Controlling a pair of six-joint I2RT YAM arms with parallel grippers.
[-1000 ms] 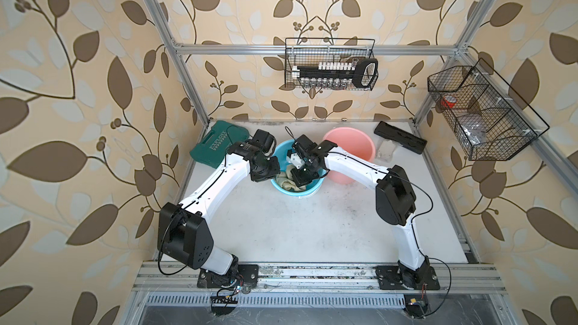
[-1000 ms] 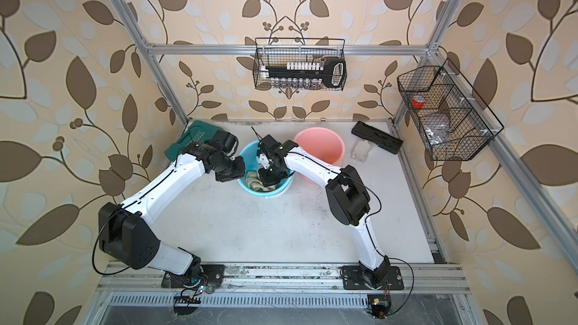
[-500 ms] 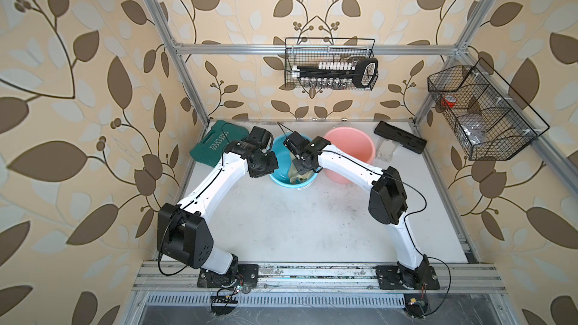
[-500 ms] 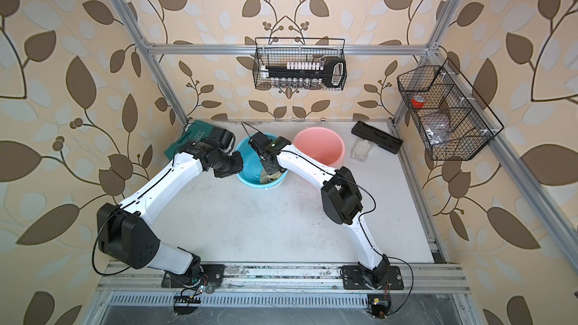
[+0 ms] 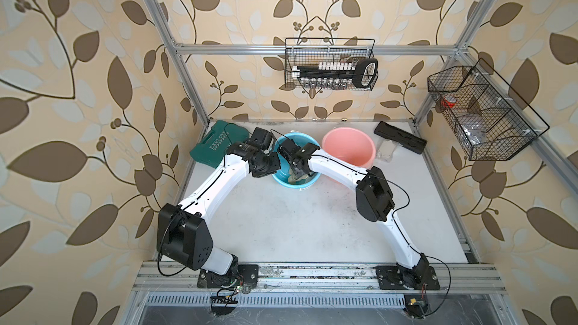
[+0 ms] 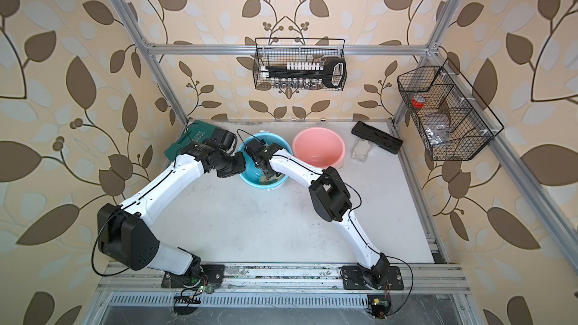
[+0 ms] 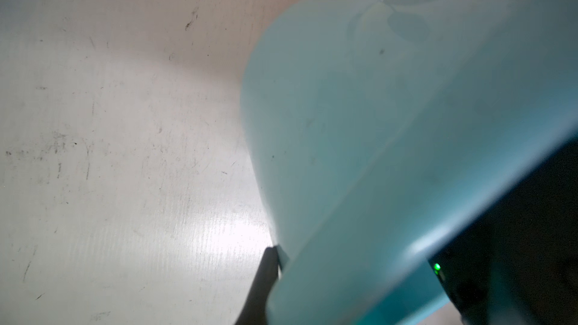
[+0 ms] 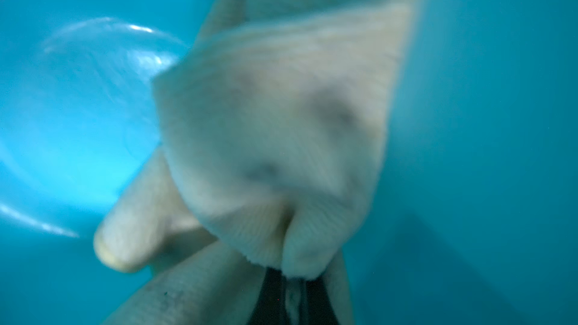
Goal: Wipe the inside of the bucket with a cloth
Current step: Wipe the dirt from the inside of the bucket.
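At the near edge, both arm bases were seen bolted to an aluminium rail (image 5: 312, 272). From it the two white arms were stretched over the scuffed white table (image 5: 297, 229) toward its far half.

Between the arm ends, left of the table's middle, a blue bucket (image 5: 295, 185) (image 6: 262, 185) was stood. The left gripper (image 5: 272, 166) was set at the bucket's left rim. In the left wrist view one dark finger (image 7: 266, 272) was seen pressed against the outside of the blue wall, and the jaws were closed together on the rim.

The right gripper (image 8: 292, 282) was lowered into the bucket from the right side. Its jaws were clamped on the cloth (image 8: 275, 126), a pale beige rag marked with dull grey-brown stains. The cloth was bunched at the fingers and fanned out inside the bucket, close to the inner wall. The wrist picture was blurred, so contact with the wall could not be told. In both top views a small part of the cloth (image 5: 295, 179) (image 6: 267, 179) was shown low in the bucket, beneath the gripper.

Farther back, a pink bucket (image 5: 359, 161) was stood upright just to the right of the blue one. A green tool case (image 5: 215, 145) was laid in the far left corner, and a black tray (image 5: 400, 137) near the far right corner.

On the back wall a wire basket (image 5: 331, 64) holding tools was hung. A second wire basket (image 5: 481, 114) was fixed to the right wall.
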